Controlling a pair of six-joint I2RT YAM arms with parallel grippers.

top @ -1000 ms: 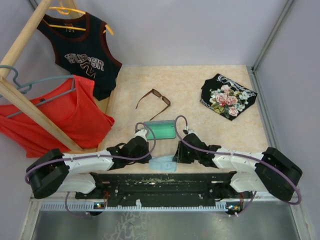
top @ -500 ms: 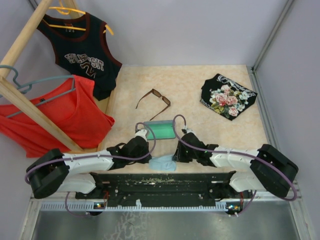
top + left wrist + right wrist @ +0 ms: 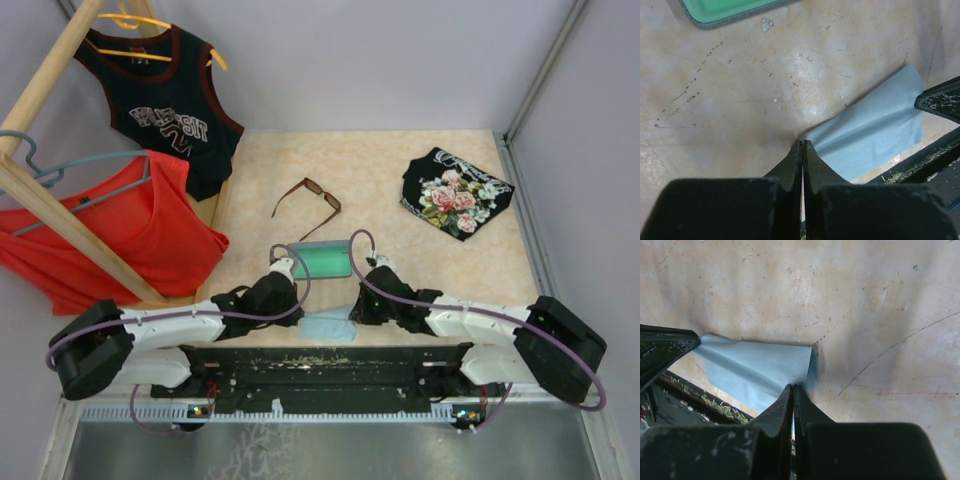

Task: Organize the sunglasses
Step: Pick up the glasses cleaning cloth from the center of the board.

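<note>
Update: closes right gripper (image 3: 793, 386) onto cloth (image 3: 760, 365) corner just now, matching left gripper (image 3: 803, 141) pinched on opposite corner. Means two-handed lift possible; leaves sunglasses (image 3: 313, 187) untouched beyond case (image 3: 322, 260).

- Pretty clearly a robotics lab test cell: grey panel walls (image 3: 400, 60) and a metal corner post (image 3: 545, 70) box in one marble-look table (image 3: 400, 170).
- Two robot arms, the left arm (image 3: 170, 325) and the right arm (image 3: 480, 320), sit at its near edge.
- Staged props: a wooden rack (image 3: 60, 215), a black jersey (image 3: 165, 110), a folded floral tee (image 3: 455, 192).
</note>
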